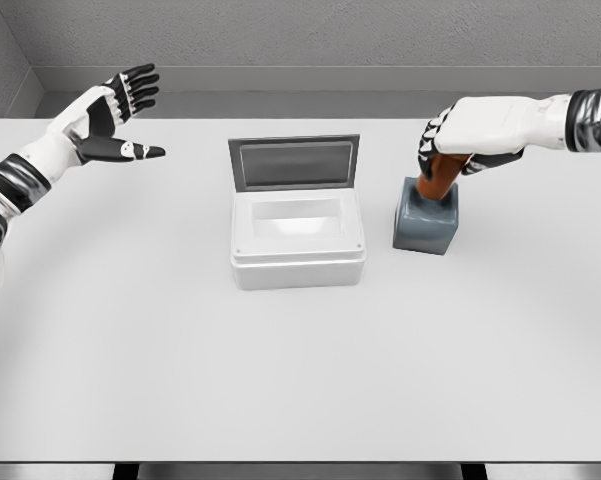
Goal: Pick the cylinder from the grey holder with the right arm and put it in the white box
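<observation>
Left hand (120, 115) just hangs out spread wide, far left. White box (297, 240) sits mid-table, lid up. Right hand (455, 140) is wrapped round the orange cylinder (438, 180), which is seated tilted in the grey holder (426, 218). Yank sideways and the holder probably tips or drags along.

A smooth, matt white finish was seen on the table (180, 380). On it, the white box (297, 240) was rendered as slightly glossy plastic (its raised lid lined in matt grey). Right of the white box, the grey holder (426, 222) looked smooth and glossy, the cylinder (440, 177) in it satin orange-brown. Glossy white shells with black joints were shown on both hands.
</observation>
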